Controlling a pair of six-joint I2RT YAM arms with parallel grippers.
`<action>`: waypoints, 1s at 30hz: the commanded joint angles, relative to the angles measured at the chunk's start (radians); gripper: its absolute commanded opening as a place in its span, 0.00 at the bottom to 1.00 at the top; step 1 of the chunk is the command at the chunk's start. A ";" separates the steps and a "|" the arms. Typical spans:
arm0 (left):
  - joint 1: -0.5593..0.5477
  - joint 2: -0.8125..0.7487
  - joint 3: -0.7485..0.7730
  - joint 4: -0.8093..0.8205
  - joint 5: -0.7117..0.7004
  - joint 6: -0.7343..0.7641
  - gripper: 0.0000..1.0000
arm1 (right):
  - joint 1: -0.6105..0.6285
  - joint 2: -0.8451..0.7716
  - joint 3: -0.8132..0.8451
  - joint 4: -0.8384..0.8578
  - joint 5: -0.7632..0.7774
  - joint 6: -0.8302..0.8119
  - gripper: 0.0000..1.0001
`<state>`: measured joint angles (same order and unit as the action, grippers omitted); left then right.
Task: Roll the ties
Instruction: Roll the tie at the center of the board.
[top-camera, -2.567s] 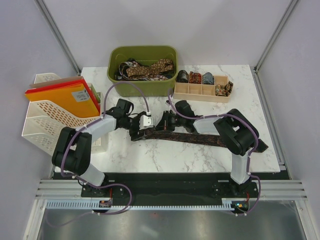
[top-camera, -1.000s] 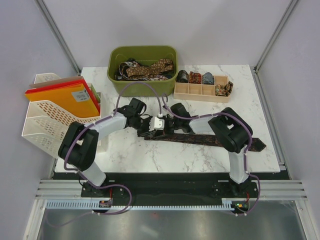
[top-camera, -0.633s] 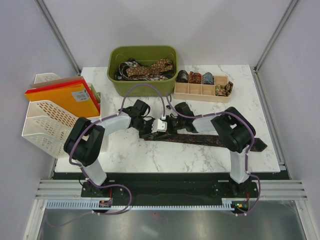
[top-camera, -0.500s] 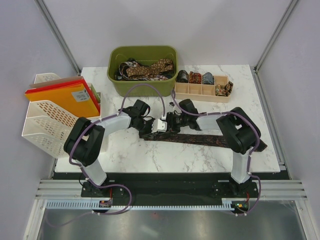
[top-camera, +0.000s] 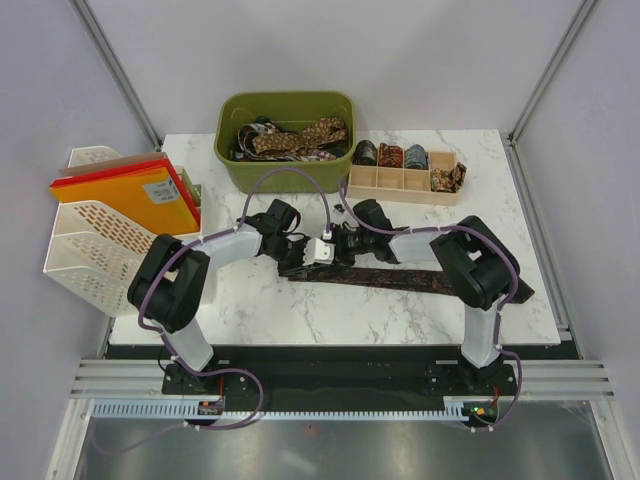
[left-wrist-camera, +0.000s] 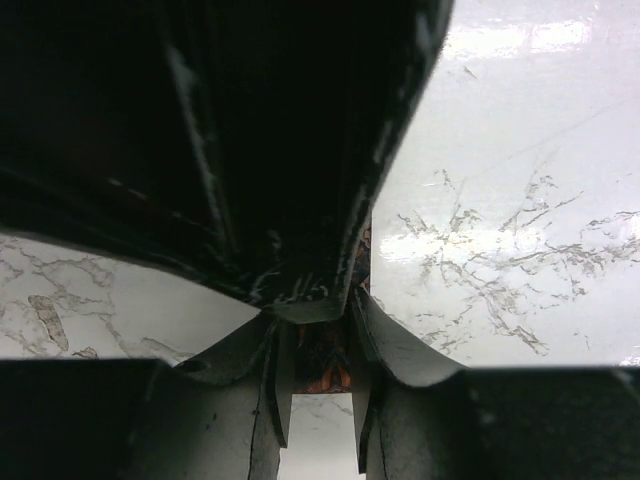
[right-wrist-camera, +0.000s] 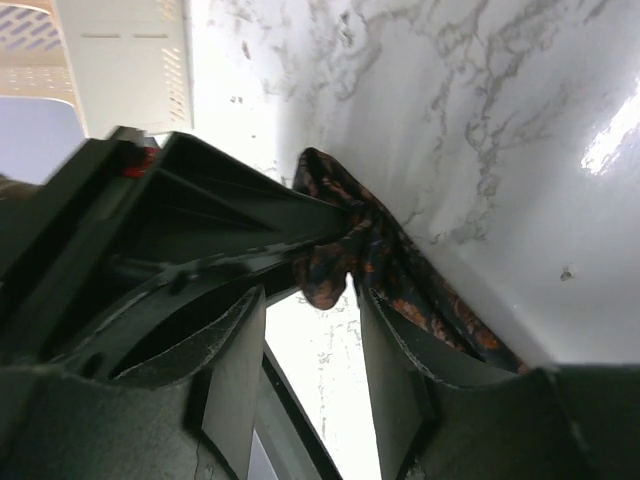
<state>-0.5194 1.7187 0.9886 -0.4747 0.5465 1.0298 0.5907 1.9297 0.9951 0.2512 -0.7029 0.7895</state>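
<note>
One dark brown patterned necktie (top-camera: 410, 278) lies flat on the white marble table (top-camera: 300, 310), running from the middle to the right edge. Two grippers meet at its left end: the left gripper (left-wrist-camera: 320, 335) is opening at it, and the right gripper (right-wrist-camera: 310, 300) stands with jaws apart. Three rolled ties (top-camera: 390, 155) and one crumpled brown tie (top-camera: 447, 178) sit in one wooden divided tray (top-camera: 400, 188) at the back edge, beside one olive plastic bin (top-camera: 285, 175) heaped with loose ties (top-camera: 300, 138). One white lattice file rack (top-camera: 95, 240) stands at the left edge. A second ago the right jaws were pinched together. The necktie's left end bunches into orange-flecked folds.
</note>
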 joint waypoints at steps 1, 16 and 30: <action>-0.007 0.030 -0.005 -0.047 -0.031 0.032 0.34 | 0.023 0.029 0.004 0.075 0.034 0.036 0.49; 0.022 -0.020 0.009 -0.064 0.000 0.006 0.54 | 0.008 0.075 -0.012 -0.030 0.075 -0.002 0.00; 0.101 -0.056 0.022 -0.051 0.089 0.043 0.70 | -0.038 0.115 0.040 -0.202 0.100 -0.084 0.00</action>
<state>-0.4023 1.6527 0.9886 -0.5293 0.5682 1.0470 0.5499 2.0029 1.0195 0.1368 -0.6598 0.7616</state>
